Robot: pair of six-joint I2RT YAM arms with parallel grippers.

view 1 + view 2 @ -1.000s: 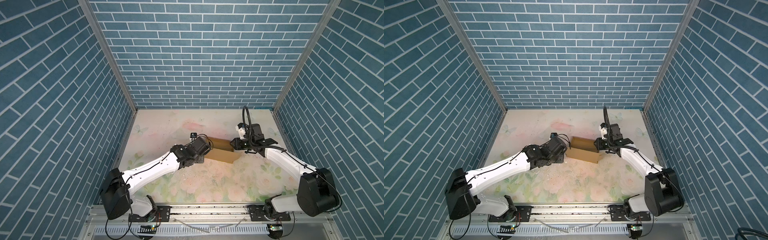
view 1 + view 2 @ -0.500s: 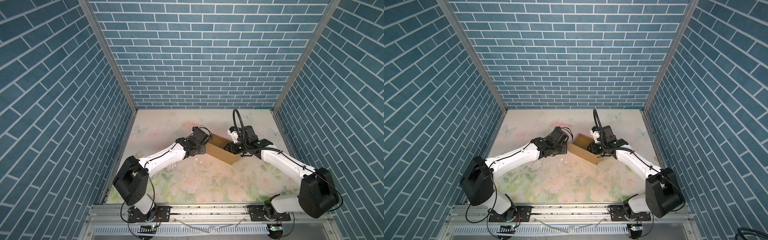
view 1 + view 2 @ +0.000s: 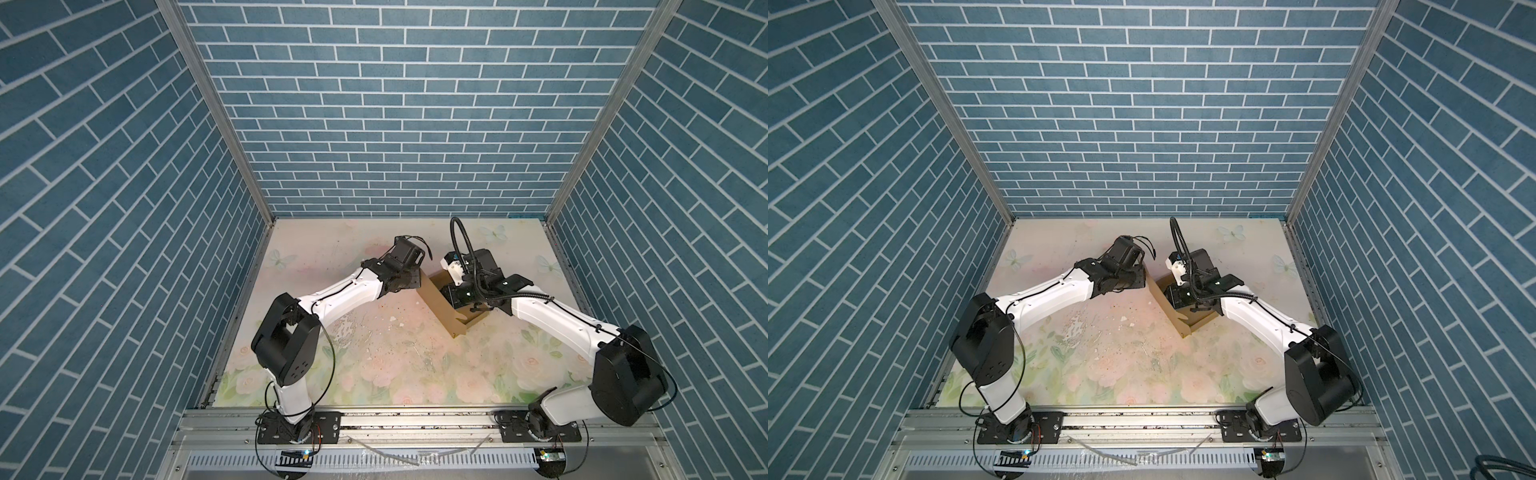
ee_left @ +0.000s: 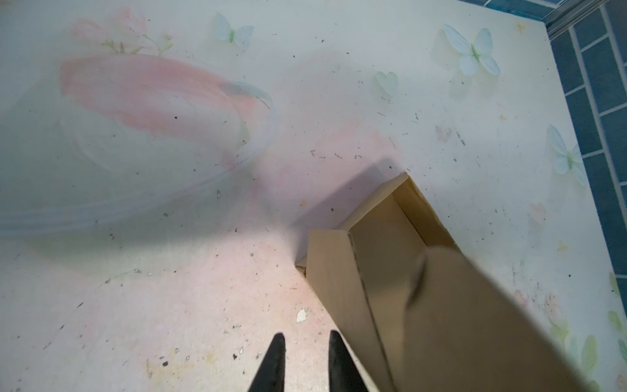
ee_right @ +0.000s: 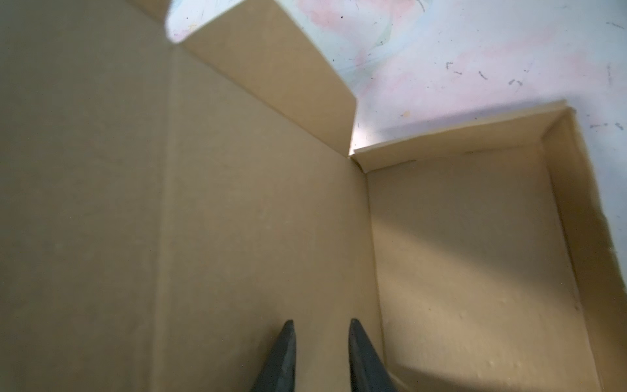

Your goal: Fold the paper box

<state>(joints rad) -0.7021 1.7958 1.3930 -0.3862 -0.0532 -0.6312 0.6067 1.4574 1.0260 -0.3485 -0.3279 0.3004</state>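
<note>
The paper box [image 3: 442,309] [image 3: 1173,313] is plain brown cardboard and stands at an angle right of the table's middle. Its large lid panel [image 5: 237,203] is raised beside the shallow tray [image 5: 468,244]. My right gripper [image 5: 321,322] is inside the box, close against the raised panel's inner face. It is open by a narrow gap with nothing between its fingers. My left gripper [image 4: 306,336] hovers over the bare table just outside the panel [image 4: 339,281], also narrowly open and empty. In both top views the wrists hide the fingertips of both grippers.
The floral table mat [image 3: 374,365] is worn and littered with small white scraps [image 3: 392,319] [image 4: 301,315]. Blue brick walls [image 3: 395,124] close in three sides, and a metal rail [image 3: 415,419] runs along the front edge.
The box has swung from lying across the table to a diagonal, with its lid panel raised. My left arm has moved toward the back, and my right gripper has moved inside the box.
</note>
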